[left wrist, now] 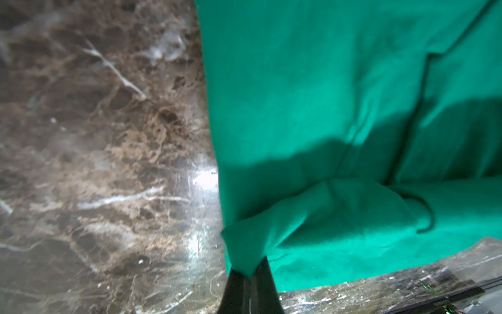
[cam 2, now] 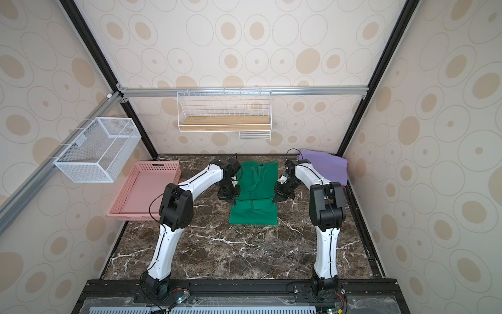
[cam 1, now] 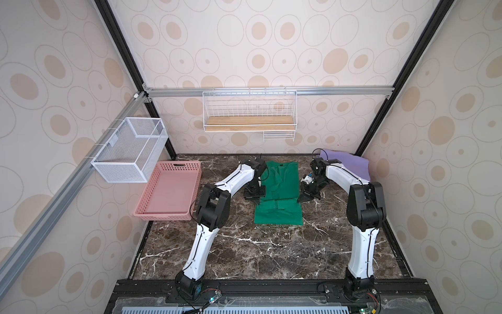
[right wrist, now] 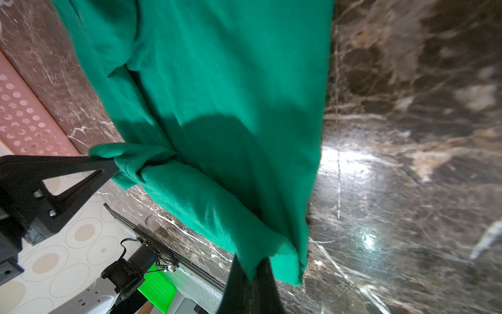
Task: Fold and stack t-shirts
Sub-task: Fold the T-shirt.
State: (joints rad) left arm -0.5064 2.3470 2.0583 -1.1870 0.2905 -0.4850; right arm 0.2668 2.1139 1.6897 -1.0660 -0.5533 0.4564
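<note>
Since each pair of jaws is clamped on a side edge of the green shirt (cam 1: 279, 187), the step in hand reads as the crosswise fold. Left gripper (left wrist: 251, 271): jaws together on a pinched tuck of cloth. Right gripper (right wrist: 252, 271): the same, nipped on the opposite edge, cloth bunched at the tips. The shirt lies on the marble table (cam 1: 244, 250), lifted in a raised fold between the two grips, sleeves turned in (a narrow strip, wider at the end nearest the arm bases). Next move, by my reckoning: open both jaws and let go of the cloth where it is. An uneven release would likely skew the fold or drag the lower layer. Outward of the right jaws, near but apart, the lavender shirt (cam 1: 350, 163) lies in the corner. Outward of the left jaws sits the pink basket (cam 1: 168, 214), apart from the cloth. Nothing visible stands in the fold's path.
</note>
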